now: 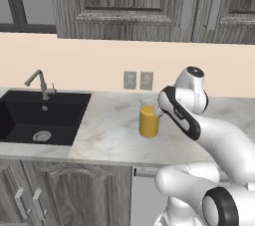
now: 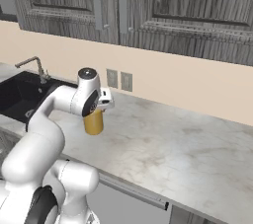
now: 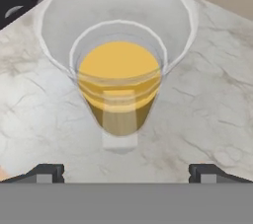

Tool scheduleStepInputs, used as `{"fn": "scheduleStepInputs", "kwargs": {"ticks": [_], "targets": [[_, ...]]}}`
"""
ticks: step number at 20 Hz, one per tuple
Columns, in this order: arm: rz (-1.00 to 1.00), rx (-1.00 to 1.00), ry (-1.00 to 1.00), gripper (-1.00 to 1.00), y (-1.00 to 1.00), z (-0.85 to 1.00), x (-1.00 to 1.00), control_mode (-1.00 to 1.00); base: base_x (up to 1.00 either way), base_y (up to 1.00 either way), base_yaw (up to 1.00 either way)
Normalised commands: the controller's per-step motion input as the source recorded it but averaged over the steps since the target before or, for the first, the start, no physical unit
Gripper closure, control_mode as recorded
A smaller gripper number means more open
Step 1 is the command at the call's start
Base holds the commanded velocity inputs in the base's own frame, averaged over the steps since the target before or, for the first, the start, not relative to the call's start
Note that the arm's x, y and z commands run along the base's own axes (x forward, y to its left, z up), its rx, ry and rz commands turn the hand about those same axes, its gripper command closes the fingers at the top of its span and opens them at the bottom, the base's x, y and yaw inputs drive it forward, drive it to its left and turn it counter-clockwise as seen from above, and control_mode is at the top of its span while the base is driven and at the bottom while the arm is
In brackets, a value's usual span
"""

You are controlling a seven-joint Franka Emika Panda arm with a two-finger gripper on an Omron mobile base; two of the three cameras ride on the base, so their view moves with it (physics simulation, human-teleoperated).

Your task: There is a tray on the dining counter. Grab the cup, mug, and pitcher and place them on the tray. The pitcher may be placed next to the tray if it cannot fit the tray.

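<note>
A tall clear glass pitcher holding orange liquid stands upright on the marble worktop, right of the sink. In the hand view I look down into the pitcher from above. My gripper is open, its two dark fingertips spread wide on the near side of the pitcher and touching nothing. From the right base view the hand hovers just over the top of the pitcher. The tray, cup, mug and dining counter are out of view.
A black sink with a grey faucet lies left of the pitcher. Two wall outlets sit on the beige backsplash behind it. Dark wood cabinets hang overhead. Marble stretches away to the right.
</note>
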Motion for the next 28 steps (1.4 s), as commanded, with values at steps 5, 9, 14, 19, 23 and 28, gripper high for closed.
{"fn": "scheduleStepInputs", "kwargs": {"ticks": [5, 9, 14, 19, 23, 28], "targets": [[0.00, 0.00, 0.00, -1.00, 0.12, -0.01, 0.26, -1.00, 0.00, 0.00, 0.00], [0.00, 0.00, 0.00, -1.00, 0.16, -0.01, 0.23, -1.00, 0.00, 0.00, 0.00], [0.00, 0.00, 0.00, -1.00, 0.05, -0.11, 0.10, -1.00, 0.00, 0.00, 0.00], [0.00, 0.00, 0.00, -1.00, 0.00, -0.22, 0.07, -1.00, 0.00, 0.00, 0.00], [0.00, 0.00, 0.00, -1.00, 0.00, -0.17, 0.00, -1.00, 0.00, 0.00, 0.00], [0.00, 0.00, 0.00, -1.00, 0.01, -0.18, 0.00, -1.00, 0.00, 0.00, 0.00]]}}
